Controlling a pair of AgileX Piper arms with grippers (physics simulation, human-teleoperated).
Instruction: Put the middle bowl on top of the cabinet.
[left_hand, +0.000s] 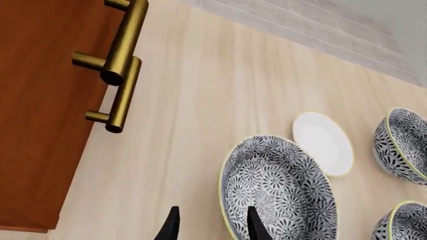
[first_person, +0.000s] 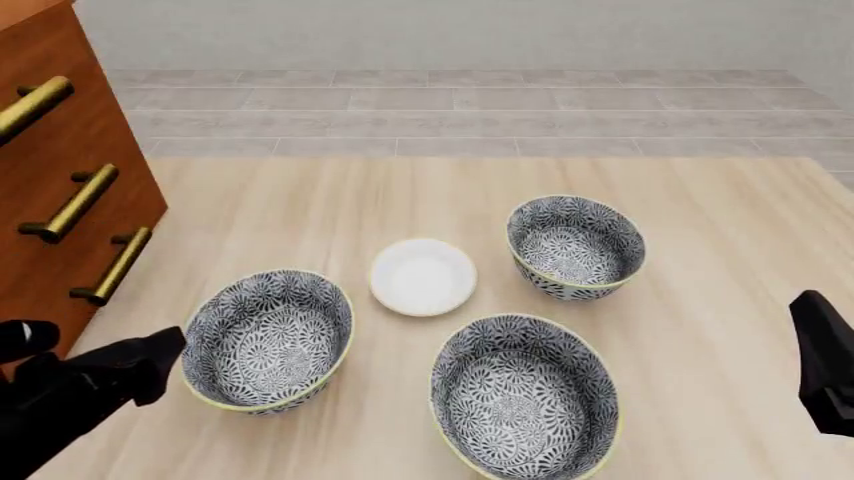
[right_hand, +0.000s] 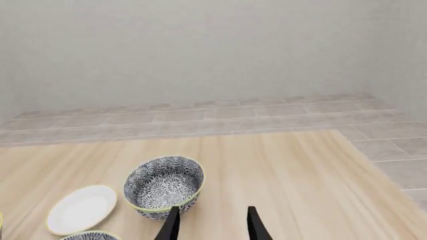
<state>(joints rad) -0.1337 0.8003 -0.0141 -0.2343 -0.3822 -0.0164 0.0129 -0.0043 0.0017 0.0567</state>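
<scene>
Three patterned bowls stand on the table around a white saucer (first_person: 423, 276). Counted left to right, the middle bowl (first_person: 525, 398) is the one nearest the front; its rim shows in a corner of the left wrist view (left_hand: 407, 222) and as a sliver in the right wrist view (right_hand: 90, 236). The cabinet (first_person: 54, 200) rises at the far left, seen close in the left wrist view (left_hand: 40, 100). My left gripper (first_person: 147, 365) hovers open just left of the left bowl (first_person: 267, 340), its empty fingers (left_hand: 213, 227) over that bowl's edge (left_hand: 277, 190). My right gripper (first_person: 817, 335) is open and empty (right_hand: 213, 225) at the table's right side.
The third bowl (first_person: 575, 245) stands back right, also in the right wrist view (right_hand: 163, 185) beside the saucer (right_hand: 81, 209). Brass bar handles (left_hand: 123, 55) stick out from the cabinet front toward the table. A tiled floor lies beyond the table's far edge.
</scene>
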